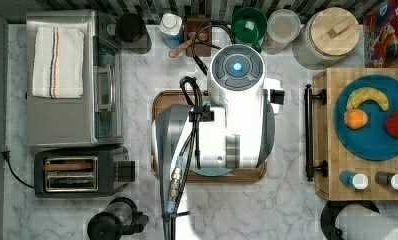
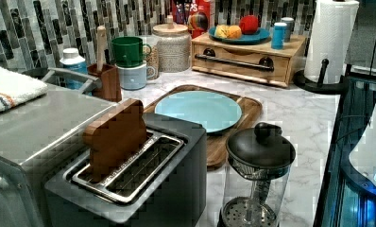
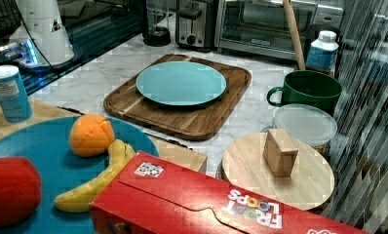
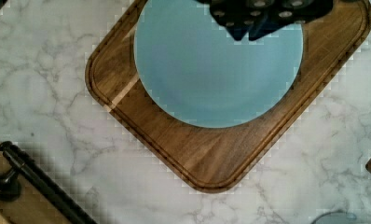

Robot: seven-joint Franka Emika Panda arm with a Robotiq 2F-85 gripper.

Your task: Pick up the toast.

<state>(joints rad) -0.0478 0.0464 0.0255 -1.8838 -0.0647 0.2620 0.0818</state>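
Toast [image 2: 114,137] upright in far slot of black toaster [image 2: 176,189], upper half sticking out, at left view's near left; top view shows it edge-on as brown strip [image 1: 68,165] in toaster at top view's lower left. End effector [image 4: 263,16] above blue plate [image 4: 211,70] on wooden board [image 4: 207,154], well apart from toast; fingers nearly closed. Arm [image 1: 232,115] over board at marble tabletop [image 1: 282,200] centre
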